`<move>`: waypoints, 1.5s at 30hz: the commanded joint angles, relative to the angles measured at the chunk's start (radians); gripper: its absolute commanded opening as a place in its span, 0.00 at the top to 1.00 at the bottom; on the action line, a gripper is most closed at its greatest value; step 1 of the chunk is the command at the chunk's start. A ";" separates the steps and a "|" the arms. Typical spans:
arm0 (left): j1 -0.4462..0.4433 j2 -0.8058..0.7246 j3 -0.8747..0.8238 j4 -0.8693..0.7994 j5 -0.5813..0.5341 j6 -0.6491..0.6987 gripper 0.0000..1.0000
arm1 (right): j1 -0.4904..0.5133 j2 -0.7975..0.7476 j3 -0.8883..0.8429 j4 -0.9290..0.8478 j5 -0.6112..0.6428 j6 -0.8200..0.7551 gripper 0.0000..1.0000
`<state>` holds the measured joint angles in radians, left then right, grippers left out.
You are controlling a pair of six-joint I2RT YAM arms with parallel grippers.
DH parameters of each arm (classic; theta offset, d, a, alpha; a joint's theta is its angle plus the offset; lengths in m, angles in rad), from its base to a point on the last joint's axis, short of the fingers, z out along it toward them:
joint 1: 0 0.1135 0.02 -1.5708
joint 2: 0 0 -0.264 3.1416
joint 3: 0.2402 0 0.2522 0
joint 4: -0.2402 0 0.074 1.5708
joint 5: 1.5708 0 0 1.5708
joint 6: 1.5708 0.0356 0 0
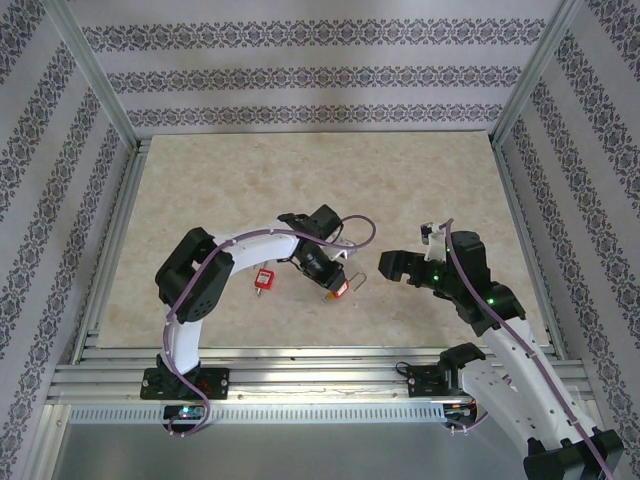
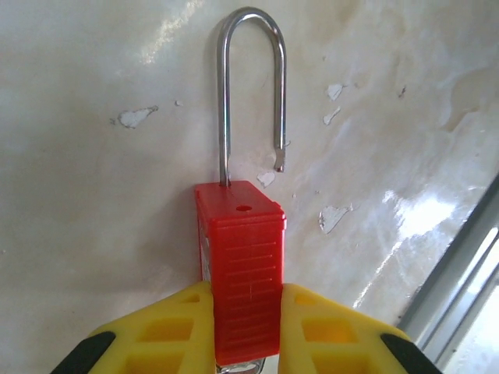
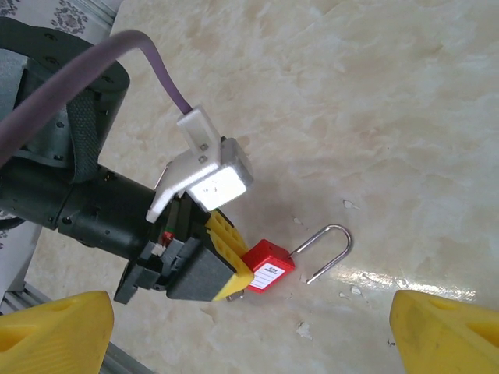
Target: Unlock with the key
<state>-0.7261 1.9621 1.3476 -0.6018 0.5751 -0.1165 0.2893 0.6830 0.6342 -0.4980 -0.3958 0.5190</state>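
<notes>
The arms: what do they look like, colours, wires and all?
The left arm and right arm have white links joined by chunky black joints. A purple cable runs along each. The fingers are yellow moulded plastic. Small green lights glow on the right arm.

A red ribbed plastic padlock [image 2: 243,273] has a smooth, faintly satin moulded body and a polished, mirror-bright steel shackle [image 2: 224,101]. The left gripper [image 2: 245,300] has matt yellow plastic fingers [image 2: 168,331]. The beige marble-patterned tabletop [image 2: 86,234] is glossy, with small chipped white flecks. Dull, brushed aluminium rails [image 1: 320,375] edge it.
</notes>
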 commanded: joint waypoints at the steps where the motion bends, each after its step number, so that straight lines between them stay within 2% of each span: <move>1: 0.036 -0.021 -0.056 0.063 0.063 -0.028 0.81 | -0.011 -0.001 -0.010 0.000 0.019 -0.012 0.09; 9: 0.096 -0.012 -0.133 0.176 0.178 -0.073 0.81 | -0.012 -0.001 -0.005 0.006 0.011 -0.005 0.09; 14: 0.135 0.004 -0.169 0.218 0.205 -0.084 0.77 | -0.012 -0.005 0.001 0.007 0.005 -0.004 0.09; 15: 0.137 0.010 -0.166 0.204 0.189 -0.075 0.75 | -0.011 -0.004 0.004 0.007 0.002 -0.002 0.09; 16: 0.137 0.012 -0.166 0.197 0.174 -0.068 0.68 | -0.011 -0.005 0.006 0.009 -0.001 0.000 0.09; 18: 0.139 0.000 -0.171 0.199 0.136 -0.076 0.46 | -0.010 -0.006 0.011 0.010 -0.003 0.002 0.09; 21: 0.144 -0.028 -0.170 0.191 0.078 -0.081 0.37 | -0.010 -0.006 0.019 0.013 -0.006 0.001 0.09; 25: 0.151 -0.073 -0.150 0.151 -0.006 -0.079 0.31 | -0.010 -0.004 0.027 0.015 -0.014 0.000 0.09; 28: 0.151 -0.159 -0.141 0.148 -0.065 -0.102 0.25 | -0.010 -0.007 0.027 0.011 -0.008 -0.005 0.09; 32: 0.134 -0.343 -0.134 0.158 -0.229 -0.141 0.19 | -0.007 -0.036 0.022 -0.011 0.042 -0.024 0.07; 35: 0.126 -0.551 -0.211 0.252 -0.428 -0.156 0.12 | -0.001 -0.091 -0.002 -0.013 0.156 -0.042 0.05; 37: 0.132 -0.705 -0.321 0.371 -0.604 -0.135 0.01 | 0.001 -0.117 -0.023 -0.003 0.278 -0.070 0.03; 39: 0.181 -0.849 -0.445 0.477 -0.709 -0.127 0.00 | 0.001 -0.120 -0.036 0.018 0.403 -0.111 0.02; 41: 0.244 -0.940 -0.510 0.493 -0.796 -0.121 0.00 | 0.001 -0.098 -0.045 0.058 0.505 -0.155 0.02; 43: 0.299 -1.020 -0.584 0.523 -0.939 -0.107 0.00 | -0.001 -0.054 -0.051 0.113 0.620 -0.218 0.02; 45: 0.363 -1.084 -0.671 0.608 -0.972 -0.058 0.00 | -0.004 -0.011 -0.072 0.194 0.741 -0.263 0.02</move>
<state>-0.4198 0.9092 0.7731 -0.1028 -0.1967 -0.2306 0.2901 0.6319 0.5945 -0.4191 0.0921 0.3634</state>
